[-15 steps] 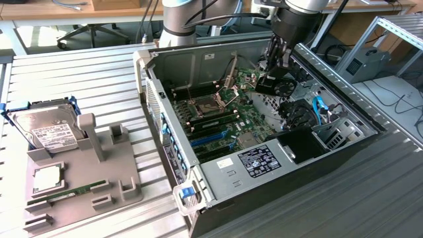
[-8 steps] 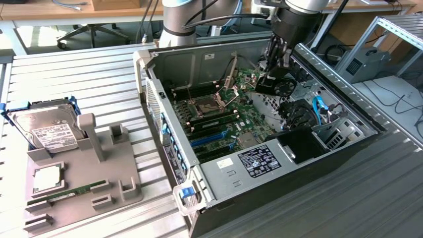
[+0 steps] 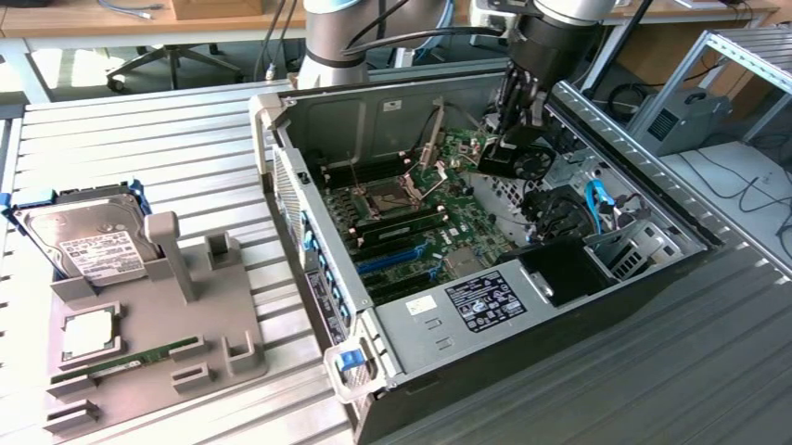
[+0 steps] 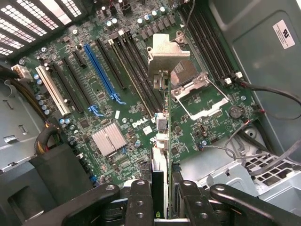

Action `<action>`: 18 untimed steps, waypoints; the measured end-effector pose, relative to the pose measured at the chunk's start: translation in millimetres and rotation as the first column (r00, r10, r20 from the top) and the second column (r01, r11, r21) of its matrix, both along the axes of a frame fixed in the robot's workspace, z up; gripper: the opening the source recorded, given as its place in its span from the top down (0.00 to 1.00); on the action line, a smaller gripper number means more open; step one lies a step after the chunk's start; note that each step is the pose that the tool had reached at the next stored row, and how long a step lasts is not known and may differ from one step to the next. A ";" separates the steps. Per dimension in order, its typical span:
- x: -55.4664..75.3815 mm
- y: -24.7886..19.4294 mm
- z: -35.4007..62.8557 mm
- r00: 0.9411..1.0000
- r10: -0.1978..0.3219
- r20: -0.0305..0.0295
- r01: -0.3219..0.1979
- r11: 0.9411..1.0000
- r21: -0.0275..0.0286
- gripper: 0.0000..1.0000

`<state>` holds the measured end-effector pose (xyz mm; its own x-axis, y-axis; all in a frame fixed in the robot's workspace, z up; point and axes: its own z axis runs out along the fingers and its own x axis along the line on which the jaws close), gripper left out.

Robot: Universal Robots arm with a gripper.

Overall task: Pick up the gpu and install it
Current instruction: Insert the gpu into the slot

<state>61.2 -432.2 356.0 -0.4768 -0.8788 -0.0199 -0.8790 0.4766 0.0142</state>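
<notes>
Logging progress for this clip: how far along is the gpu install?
Done: pickup; the gripper clamps the gpu. In hand: holding it edge-on inside the computer case. Left: seating; it hangs above the motherboard, in no slot.

Slatted table (image 3: 148,148): computer case (image 3: 433,320), grey fixture (image 3: 208,326)
</notes>
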 end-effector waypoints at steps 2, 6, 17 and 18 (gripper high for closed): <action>0.0 0.0 0.0 1.000 0.005 0.000 -0.005 1.000 0.000 0.73; 0.0 0.0 0.0 1.000 0.015 0.000 -0.015 1.000 0.000 0.73; 0.0 0.0 -0.1 0.999 0.040 0.000 -0.040 0.999 0.000 0.73; 0.0 0.0 -0.1 0.999 0.042 0.000 -0.042 0.999 0.000 0.73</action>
